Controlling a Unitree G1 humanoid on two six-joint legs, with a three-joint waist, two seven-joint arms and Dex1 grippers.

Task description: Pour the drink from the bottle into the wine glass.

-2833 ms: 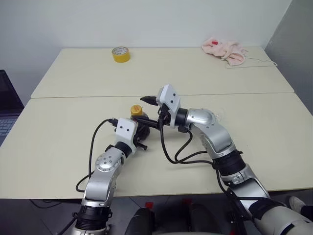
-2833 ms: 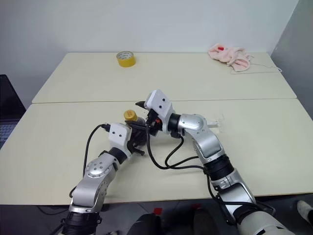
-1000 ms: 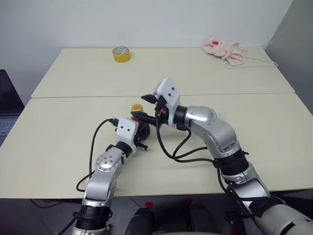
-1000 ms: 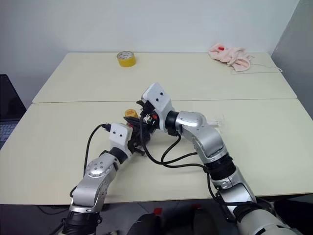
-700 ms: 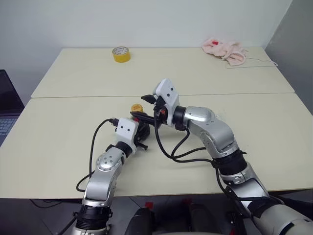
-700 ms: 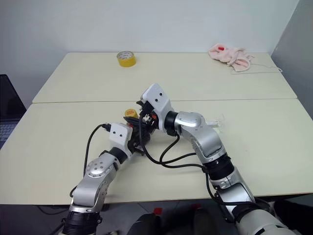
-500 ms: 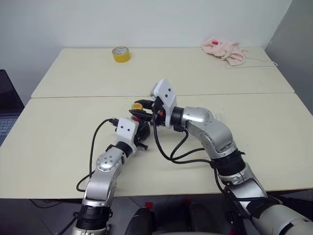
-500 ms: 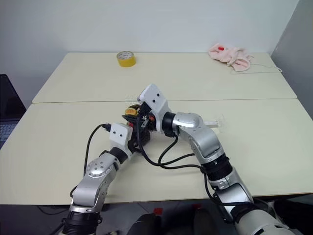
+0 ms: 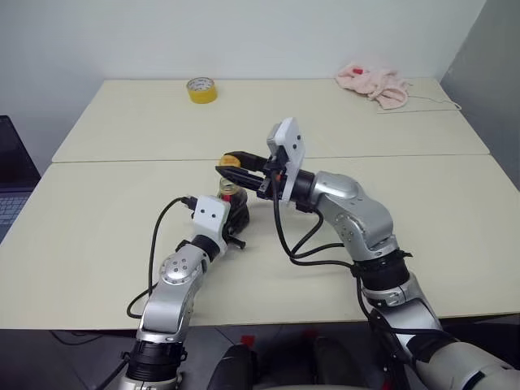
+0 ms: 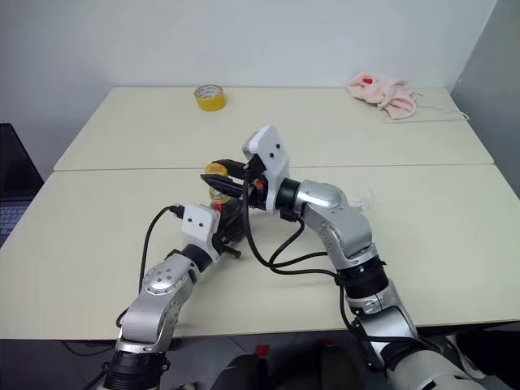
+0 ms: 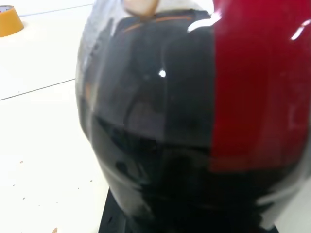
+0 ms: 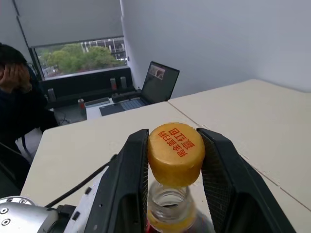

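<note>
The bottle, squat and clear, stands on the near table with the dark drink inside and a red label. My left gripper is shut on its body from the near side. The neck is open. Just above it my right gripper reaches in from the right, level, and is shut on the yellow screw cap, which is lifted clear of the neck and slightly tilted. The wine glass shows faintly behind my right forearm, to the right of the bottle.
A yellow tape roll lies on the far table at the left, a pink cloth at its far right. A seam divides the two tables. A laptop sits past the left edge. A seated person shows in the right wrist view.
My right gripper, open around the cap a second ago, has shut on it and lifted it up and slightly right, off the neck. The left gripper and bottle have stayed in place.
</note>
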